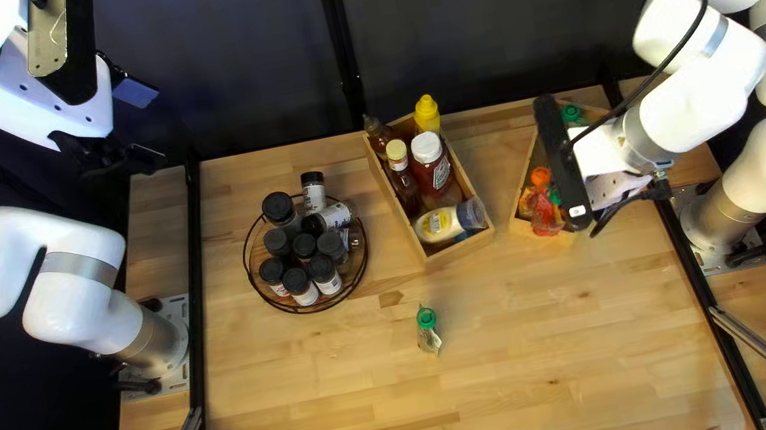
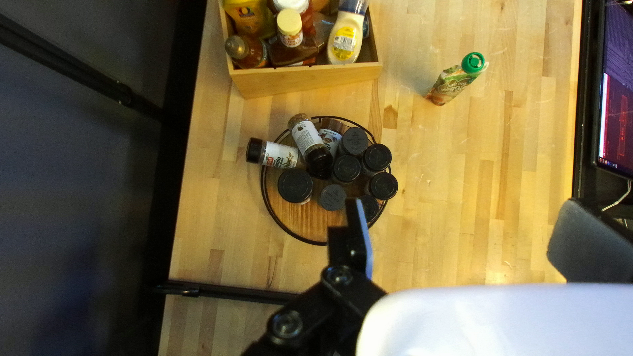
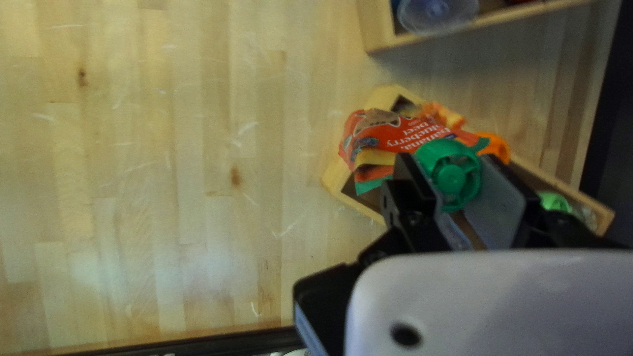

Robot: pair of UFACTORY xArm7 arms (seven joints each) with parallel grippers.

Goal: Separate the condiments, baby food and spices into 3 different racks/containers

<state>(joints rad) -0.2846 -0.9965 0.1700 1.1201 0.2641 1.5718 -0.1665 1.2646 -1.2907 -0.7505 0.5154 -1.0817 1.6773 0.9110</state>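
Three containers share the table [image 1: 541, 397] in the top left view: a round rack [image 1: 357, 254] packed with spice jars [image 1: 277, 205], a box [image 1: 459, 247] of condiment bottles [image 1: 430, 159], and a tray [image 1: 519, 224] of baby-food pouches [image 1: 543, 210] at the right; one loose pouch [image 1: 426, 321] sits nearer the table's near edge, probably the last to sort. In the left wrist view, the left gripper [image 2: 467, 201] is spread wide with nothing in it; most jars stand upright, likely to save room, though two lie tipped, one poking over the rim, which could roll out if nudged. In the right wrist view, the right gripper [image 3: 456, 163] is closed on a green-capped pouch [image 3: 452, 173] by its cap, above the tray, presumably because the firm cap grips better than the soft body; lowering it into a gap seems next, without crushing its neighbours.
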